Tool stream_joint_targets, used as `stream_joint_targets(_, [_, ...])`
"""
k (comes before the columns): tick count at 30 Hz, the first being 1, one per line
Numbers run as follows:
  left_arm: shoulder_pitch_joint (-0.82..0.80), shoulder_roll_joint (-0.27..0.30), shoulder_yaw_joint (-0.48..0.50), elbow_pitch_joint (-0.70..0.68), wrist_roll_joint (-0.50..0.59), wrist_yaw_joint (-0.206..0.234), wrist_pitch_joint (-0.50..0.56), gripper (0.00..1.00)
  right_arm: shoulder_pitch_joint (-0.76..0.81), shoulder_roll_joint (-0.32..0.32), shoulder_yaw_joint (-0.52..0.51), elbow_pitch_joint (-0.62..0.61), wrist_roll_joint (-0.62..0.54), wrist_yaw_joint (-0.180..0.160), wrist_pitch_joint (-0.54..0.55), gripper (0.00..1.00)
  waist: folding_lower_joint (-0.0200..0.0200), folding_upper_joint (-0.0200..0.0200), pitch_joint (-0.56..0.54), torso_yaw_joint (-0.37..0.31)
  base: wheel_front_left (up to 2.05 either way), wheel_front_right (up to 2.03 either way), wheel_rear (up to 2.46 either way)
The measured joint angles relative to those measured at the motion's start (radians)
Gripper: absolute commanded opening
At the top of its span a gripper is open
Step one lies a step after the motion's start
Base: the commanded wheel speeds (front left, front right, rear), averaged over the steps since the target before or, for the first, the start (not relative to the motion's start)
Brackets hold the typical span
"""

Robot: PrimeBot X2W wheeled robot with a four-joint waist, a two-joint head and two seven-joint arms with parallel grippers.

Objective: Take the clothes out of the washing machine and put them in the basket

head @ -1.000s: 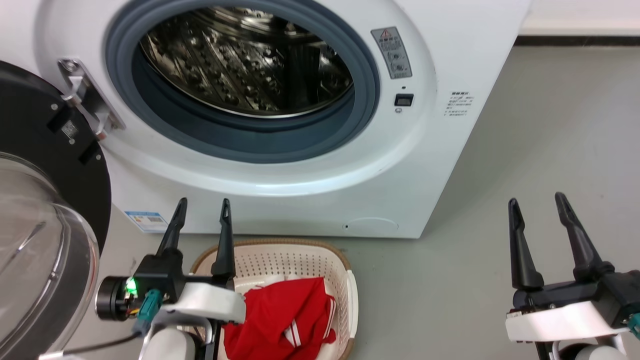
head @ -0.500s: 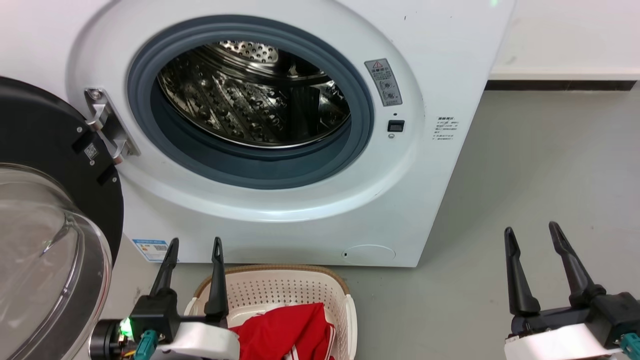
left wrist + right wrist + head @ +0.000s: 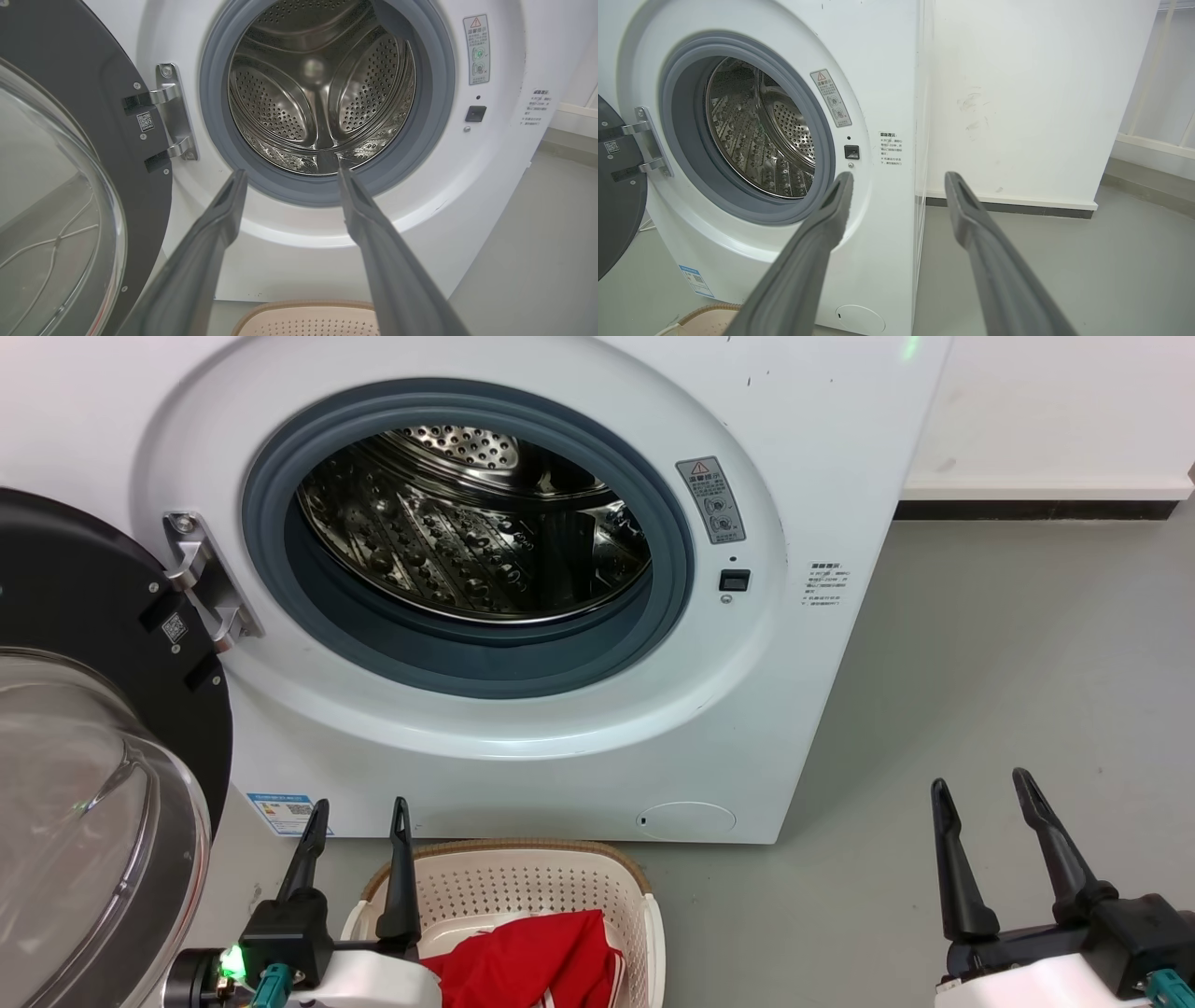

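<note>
White washing machine [image 3: 523, 747] on a grey floor [image 3: 1008, 663] beside a white wall [image 3: 1046, 411], its round door [image 3: 84, 616] open at its left, basket [image 3: 523, 847] just in front of it with red clothes [image 3: 541, 957] inside, left gripper [image 3: 360, 803] and right gripper [image 3: 978, 779] spread wide, holding nothing

Left gripper [image 3: 359, 805] — lower left of the head view, pointing up the frame. Its two dark fingers [image 3: 400, 877] stand apart, tips clearly separated, nothing held between them; the outer one leans slightly right. A green light [image 3: 227, 959] glows on the dark wrist block, with the white wrist shell [image 3: 383, 985] just beside it. Right gripper [image 3: 979, 782] — lower right, jaws likewise spread and empty, both fingers leaning a little left. In each wrist view the pair rises from the bottom edge with a wide gap at the tips.
</note>
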Motion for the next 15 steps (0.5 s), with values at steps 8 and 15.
stream_joint_targets(8, [0.018,-0.001,-0.003,0.051,-0.001,-0.003,0.005,0.0,0.012,0.001,0.002,0.048,0.002,0.0,0.001,0.0,0.0,0.0,0.0,-0.001,0.0,0.0,0.0])
stream_joint_targets(15, [0.019,-0.001,0.01,0.071,-0.132,-0.014,0.041,0.0,0.011,-0.002,0.004,0.073,0.144,0.0,0.024,0.0,0.0,0.0,-0.001,-0.001,0.0,0.0,0.0])
